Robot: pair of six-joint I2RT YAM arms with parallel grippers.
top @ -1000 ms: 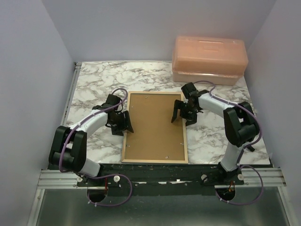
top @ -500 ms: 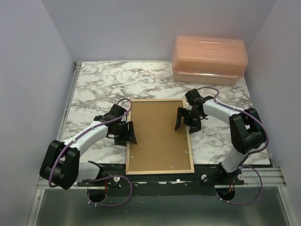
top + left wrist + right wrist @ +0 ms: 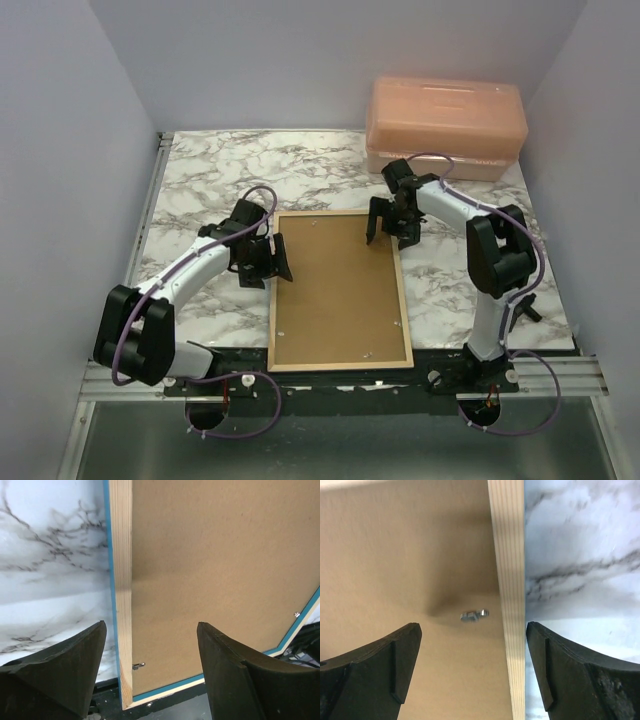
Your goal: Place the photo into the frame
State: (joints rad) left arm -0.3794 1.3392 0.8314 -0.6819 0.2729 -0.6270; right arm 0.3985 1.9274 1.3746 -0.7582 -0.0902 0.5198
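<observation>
One frame, two open end effectors

From my remote station I count one frame (image 3: 121, 580), face down on the marble counter (image 3: 210, 180) between the pair, with one brown backing sheet (image 3: 335, 285) in it. The left end effector (image 3: 151, 626) has its fingers apart astride the frame's left rail. The right end effector (image 3: 473, 625) is likewise spread across the right rail, with one metal tab (image 3: 474, 615) between its fingers. One peach box (image 3: 445, 125) sits beyond the right one.

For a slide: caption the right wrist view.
Right gripper, jaws open, over the frame rail, a metal clip on the backing between them.
</observation>
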